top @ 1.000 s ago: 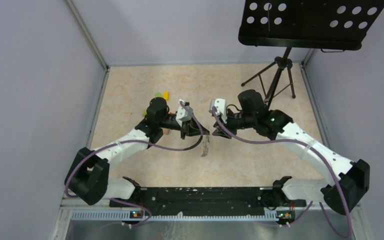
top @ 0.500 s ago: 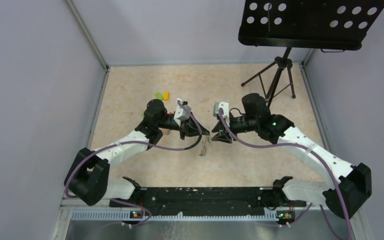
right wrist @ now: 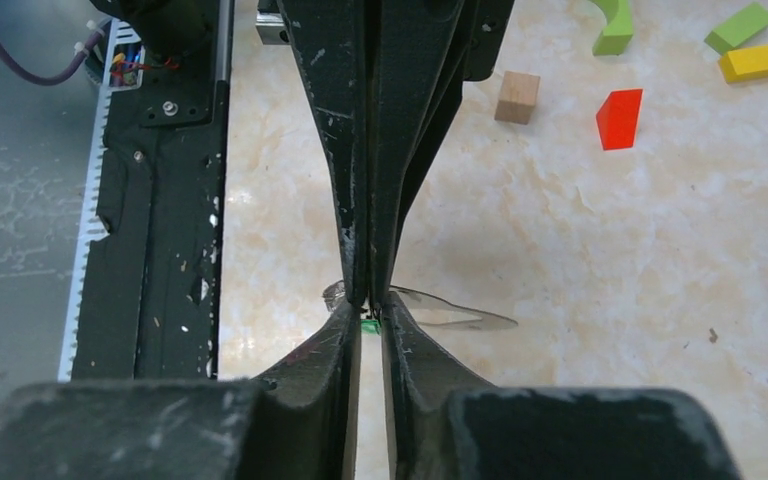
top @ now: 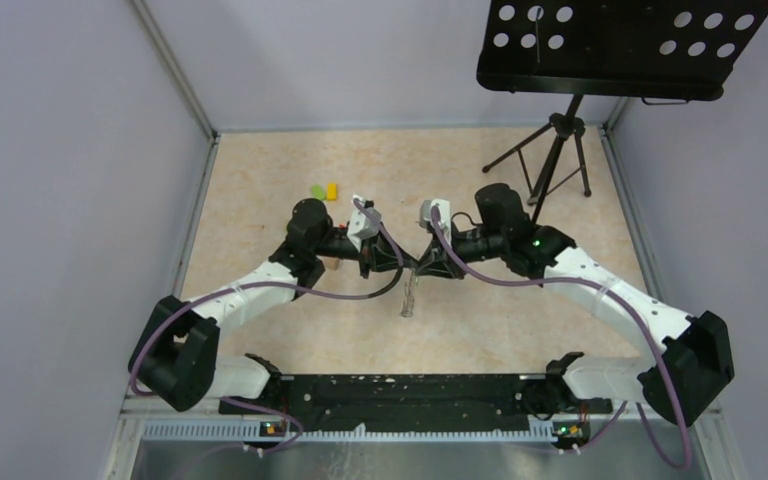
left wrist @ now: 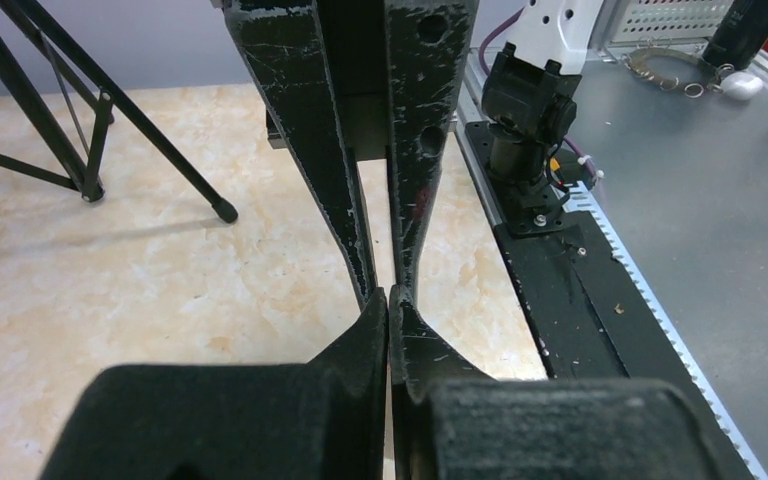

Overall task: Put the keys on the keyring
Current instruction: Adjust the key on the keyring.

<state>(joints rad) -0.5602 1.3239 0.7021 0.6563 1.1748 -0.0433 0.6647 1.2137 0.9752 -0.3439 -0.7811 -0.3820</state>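
Keys (top: pixel 407 299) lie in one bunch, count unclear; right end effector (right wrist: pixel 370 306) pinches a clear plastic piece, left end effector (left wrist: pixel 390 296) is pressed together.

This is looking like a robotics lab cell: plain pale walls (top: pixel 70 150) are boxing in a beige table (top: pixel 260 190), a tripod (top: pixel 558 150) is holding a perforated black panel (top: pixel 610 60) at one o'clock, and two robot arms (top: pixel 250 288) are sitting bolted at six o'clock.

No readable text, labels, brands or numbers in any view.
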